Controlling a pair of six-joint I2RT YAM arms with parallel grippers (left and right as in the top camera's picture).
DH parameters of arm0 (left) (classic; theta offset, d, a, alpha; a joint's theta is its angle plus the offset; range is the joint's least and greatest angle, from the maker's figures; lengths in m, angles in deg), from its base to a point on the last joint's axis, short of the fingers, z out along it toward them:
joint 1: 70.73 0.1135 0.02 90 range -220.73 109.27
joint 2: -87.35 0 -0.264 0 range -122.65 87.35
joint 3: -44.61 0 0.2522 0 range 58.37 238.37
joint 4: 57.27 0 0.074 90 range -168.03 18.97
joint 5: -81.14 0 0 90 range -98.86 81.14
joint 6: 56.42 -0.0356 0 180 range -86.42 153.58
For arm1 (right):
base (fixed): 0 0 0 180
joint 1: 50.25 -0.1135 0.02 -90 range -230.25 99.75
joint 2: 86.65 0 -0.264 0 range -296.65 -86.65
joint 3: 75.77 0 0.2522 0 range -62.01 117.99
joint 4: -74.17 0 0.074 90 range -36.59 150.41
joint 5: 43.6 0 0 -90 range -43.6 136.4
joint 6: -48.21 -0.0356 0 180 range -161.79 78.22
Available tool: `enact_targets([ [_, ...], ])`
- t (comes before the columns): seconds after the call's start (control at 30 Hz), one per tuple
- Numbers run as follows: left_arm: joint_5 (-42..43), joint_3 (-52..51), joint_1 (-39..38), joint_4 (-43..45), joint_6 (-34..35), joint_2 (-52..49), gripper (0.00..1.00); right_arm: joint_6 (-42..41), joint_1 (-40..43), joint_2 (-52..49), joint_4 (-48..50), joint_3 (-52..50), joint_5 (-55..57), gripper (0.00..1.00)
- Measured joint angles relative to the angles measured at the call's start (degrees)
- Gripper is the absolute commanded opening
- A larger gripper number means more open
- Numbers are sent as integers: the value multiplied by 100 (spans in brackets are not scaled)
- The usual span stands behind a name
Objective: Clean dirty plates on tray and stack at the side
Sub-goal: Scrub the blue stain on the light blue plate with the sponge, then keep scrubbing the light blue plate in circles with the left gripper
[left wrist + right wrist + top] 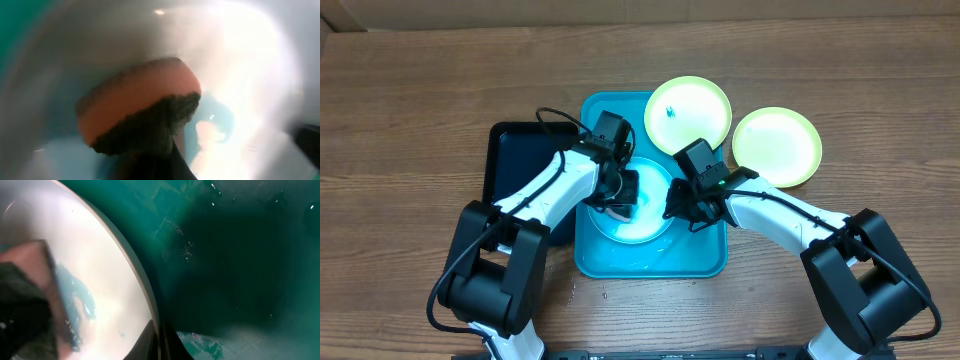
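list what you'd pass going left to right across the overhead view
black tray → left gripper holding a sponge → right gripper → yellow-green plate at the far right

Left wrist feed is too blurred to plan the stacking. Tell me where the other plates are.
Observer: One yellow-green plate overlaps the far right corner of the tray. The second yellow-green plate lies just right of it, off the tray.
Operator: Report the right gripper.
Observer: The right gripper is shut on the right rim of the cyan plate, which sits in the tray.
Operator: Check the overlapping plate for dirt.
Observer: It shows a small dark speck left of centre.
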Motion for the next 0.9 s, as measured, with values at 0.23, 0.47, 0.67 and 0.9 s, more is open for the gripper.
enact_targets([
  [0.23, 1045, -33, -42, 315, -2, 0, 4, 0, -2, 0, 2, 0, -2, 4],
  [0.47, 1211, 1696, 415, -1147, -116, -59, 4, 0, -2, 0, 13, 0, -22, 4],
  [0.67, 557, 2164, 487, -1561, -162, -44, 4, 0, -2, 0, 17, 0, -26, 4],
  [0.9, -63, 920, 138, -1086, -155, -59, 4, -2, -2, 0, 15, 0, -35, 4],
])
